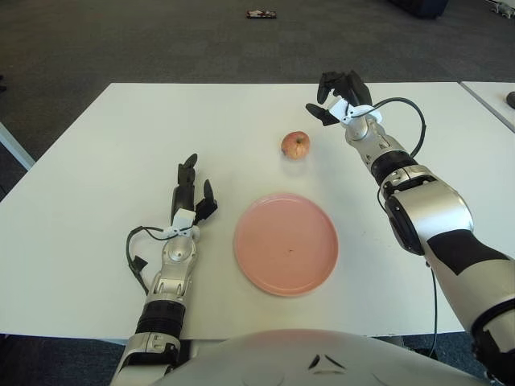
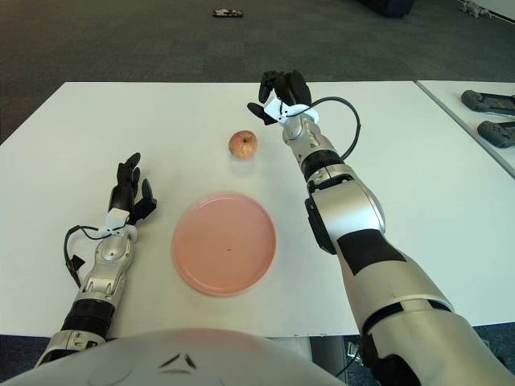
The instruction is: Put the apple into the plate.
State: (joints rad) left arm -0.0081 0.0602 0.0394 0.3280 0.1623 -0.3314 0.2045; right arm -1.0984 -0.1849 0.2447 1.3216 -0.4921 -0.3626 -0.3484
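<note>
A reddish-yellow apple [image 1: 295,145] sits alone on the white table [image 1: 105,153], beyond the pink plate [image 1: 286,242]. The plate lies flat near the table's front edge with nothing on it. My right hand [image 1: 336,98] hovers up and to the right of the apple, a short gap away, its fingers mostly curled in and holding nothing. My left hand [image 1: 191,195] shows to the left of the plate, fingers extended and open.
A second white table [image 2: 475,121] stands at the right with dark controllers [image 2: 489,102] on it. A small dark object [image 1: 261,14] lies on the grey carpet beyond the table.
</note>
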